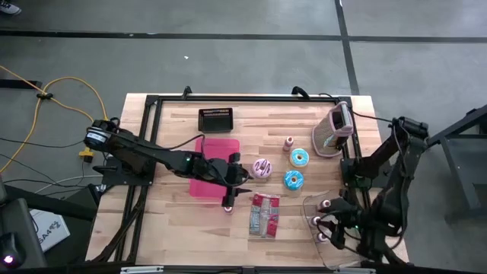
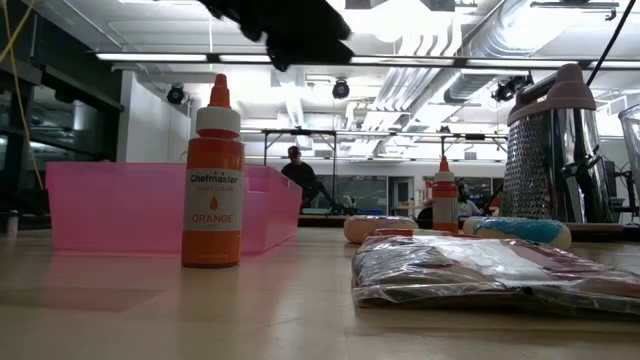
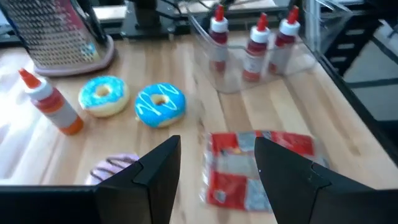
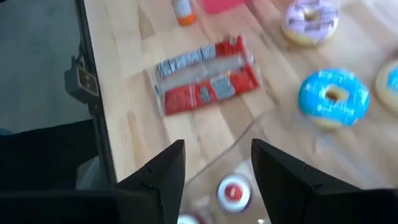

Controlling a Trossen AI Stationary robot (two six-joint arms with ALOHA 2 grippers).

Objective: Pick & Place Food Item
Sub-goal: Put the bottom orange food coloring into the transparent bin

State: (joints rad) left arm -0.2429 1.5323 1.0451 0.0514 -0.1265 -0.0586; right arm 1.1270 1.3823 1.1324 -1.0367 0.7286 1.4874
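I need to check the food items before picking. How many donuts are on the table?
3. One blue donut lies near the grater, a second blue donut just below it, and a pink donut beside the pink tray. None seems hidden.

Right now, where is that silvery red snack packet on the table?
In the high view, the snack packet lies flat toward the table's near edge, just below the two blue donuts, between the orange bottle and the clear tray of bottles.

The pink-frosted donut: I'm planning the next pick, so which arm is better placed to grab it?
Probably the left. The left gripper hangs open right beside the pink-frosted donut, next to the pink bin. The right gripper is open too, but over the clear container at the table's near right corner.
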